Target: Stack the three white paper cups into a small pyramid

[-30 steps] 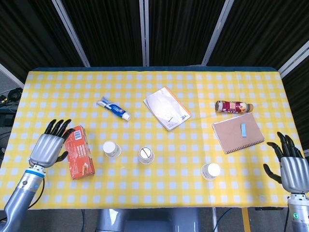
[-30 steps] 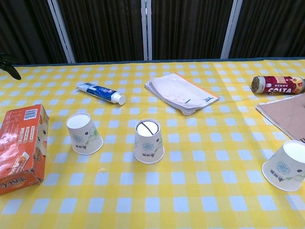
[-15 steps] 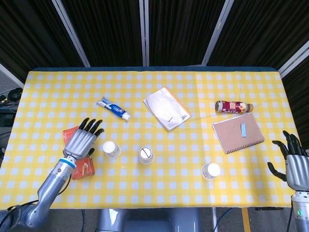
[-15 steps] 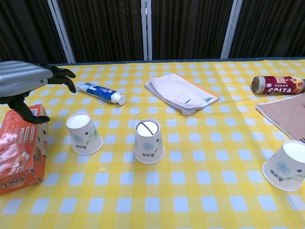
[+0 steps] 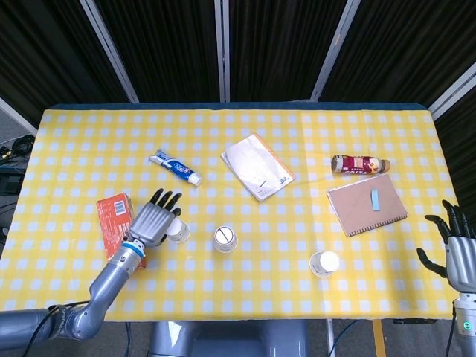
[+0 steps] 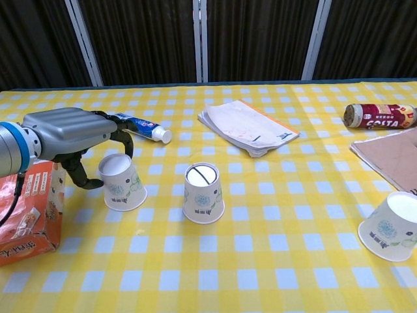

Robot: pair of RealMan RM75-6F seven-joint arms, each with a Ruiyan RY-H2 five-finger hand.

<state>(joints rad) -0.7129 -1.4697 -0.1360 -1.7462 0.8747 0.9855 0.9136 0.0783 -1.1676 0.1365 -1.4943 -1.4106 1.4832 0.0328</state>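
Three white paper cups stand upside down on the yellow checked cloth. My left hand (image 5: 153, 222) (image 6: 67, 134) reaches over the left cup (image 5: 179, 232) (image 6: 124, 185); its fingers (image 6: 120, 140) curve over the cup's far side and the thumb hangs at the cup's left. I cannot tell whether the hand touches the cup. The middle cup (image 5: 224, 239) (image 6: 203, 193), with a black line on its base, stands free. The right cup (image 5: 324, 262) (image 6: 391, 227) stands alone near the front. My right hand (image 5: 460, 253) hovers at the table's right edge, fingers spread and holding nothing.
An orange box (image 5: 111, 222) (image 6: 26, 208) lies just left of my left hand. A toothpaste tube (image 5: 175, 168), a stack of papers (image 5: 257, 167), a lying bottle (image 5: 360, 163) and a brown notebook (image 5: 367, 204) are further back.
My left hand has swept right from beside the orange box, across it, to the left cup, which has shifted slightly right. My right hand has barely moved at the right edge.
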